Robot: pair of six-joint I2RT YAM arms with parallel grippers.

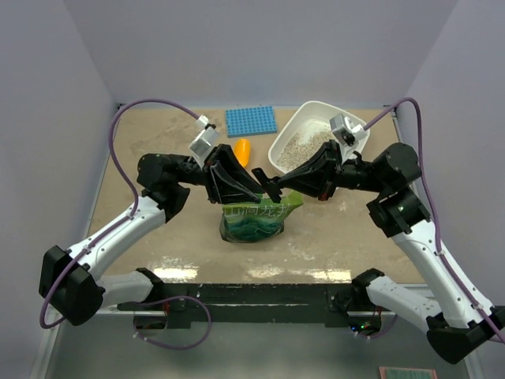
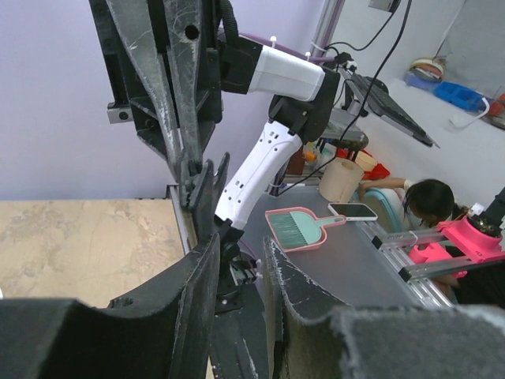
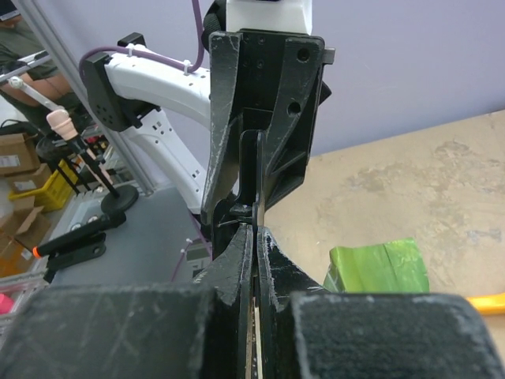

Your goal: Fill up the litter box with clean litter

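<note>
The white litter box [image 1: 316,105] stands at the back right and holds a layer of clean litter [image 1: 304,147]. A crinkly green bag [image 1: 251,220] stands upright mid-table, its top also showing in the right wrist view [image 3: 379,268]. Both grippers meet tip to tip just above the bag's top. My left gripper [image 1: 267,194] [image 2: 241,245] has its jaws apart, with nothing visible between them. My right gripper [image 1: 273,183] [image 3: 254,230] is shut, finger against finger, and the bag lies to one side of it, outside the jaws.
An orange scoop [image 1: 242,150] lies behind the bag, left of the box. A blue studded mat [image 1: 251,121] lies at the back. Patches of glare mark the table's front edge. Purple walls close three sides. A pink dustpan [image 2: 296,227] lies off the table.
</note>
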